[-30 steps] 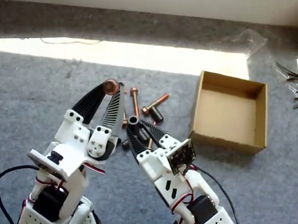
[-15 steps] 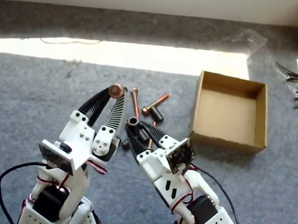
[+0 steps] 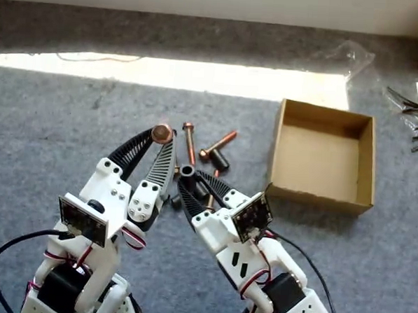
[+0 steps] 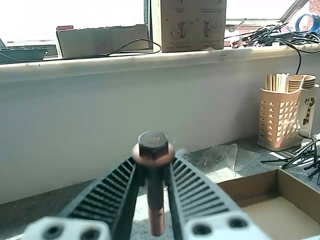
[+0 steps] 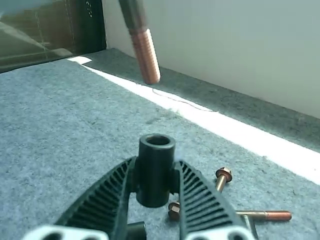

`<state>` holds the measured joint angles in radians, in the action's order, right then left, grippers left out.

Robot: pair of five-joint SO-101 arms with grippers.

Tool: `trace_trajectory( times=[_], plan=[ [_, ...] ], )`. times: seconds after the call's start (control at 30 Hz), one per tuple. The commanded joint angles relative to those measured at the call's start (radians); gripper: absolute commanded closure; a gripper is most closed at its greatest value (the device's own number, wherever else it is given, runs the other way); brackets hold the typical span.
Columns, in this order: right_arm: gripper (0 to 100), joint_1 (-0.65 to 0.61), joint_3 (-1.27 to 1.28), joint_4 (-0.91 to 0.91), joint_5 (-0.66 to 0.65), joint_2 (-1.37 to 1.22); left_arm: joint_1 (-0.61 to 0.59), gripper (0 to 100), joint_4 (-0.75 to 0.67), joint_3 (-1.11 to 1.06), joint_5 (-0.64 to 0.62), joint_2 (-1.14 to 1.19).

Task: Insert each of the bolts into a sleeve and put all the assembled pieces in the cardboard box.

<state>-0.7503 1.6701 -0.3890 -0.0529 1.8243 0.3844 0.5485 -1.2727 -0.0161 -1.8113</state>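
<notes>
Copper-coloured bolt (image 4: pixel 153 147), head up, is pinched in my left gripper (image 3: pixel 161 137). Its threaded tip hangs near the black sleeve (image 5: pixel 156 170) but higher, not touching it. My right gripper (image 3: pixel 189 178) clamps that sleeve upright (bore facing up). More bolts (image 3: pixel 189 143) lie on the grey carpet (image 3: pixel 56 134) just beyond; the cardboard box (image 3: pixel 319 197) sits off to my right.

Probably a workshop: cluttered windowsill (image 4: pixel 100 64), tangled cables (image 4: pixel 282 37), beige stick holder (image 4: pixel 280 125), grey carpet (image 3: pixel 48 141).
</notes>
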Motion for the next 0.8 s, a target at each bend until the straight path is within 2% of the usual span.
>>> trace_trajectory(
  times=[0.0, 0.27, 0.47, 0.77],
  plan=[
    [99.3, -0.010, 0.147, -0.001, 0.003, 0.010, 0.027, 99, -0.006, 0.058, 0.011, -0.012],
    [99.3, -0.010, 0.147, -0.001, -0.002, 0.010, 0.042, 99, -0.002, 0.056, 0.009, -0.012],
    [99.3, -0.010, 0.147, -0.019, -0.153, 0.012, 0.166, 99, 0.002, 0.054, 0.012, -0.012],
    [99.3, -0.010, 0.147, -0.035, -0.166, 0.012, 0.174, 99, 0.025, 0.059, 0.012, -0.012]
  ],
)
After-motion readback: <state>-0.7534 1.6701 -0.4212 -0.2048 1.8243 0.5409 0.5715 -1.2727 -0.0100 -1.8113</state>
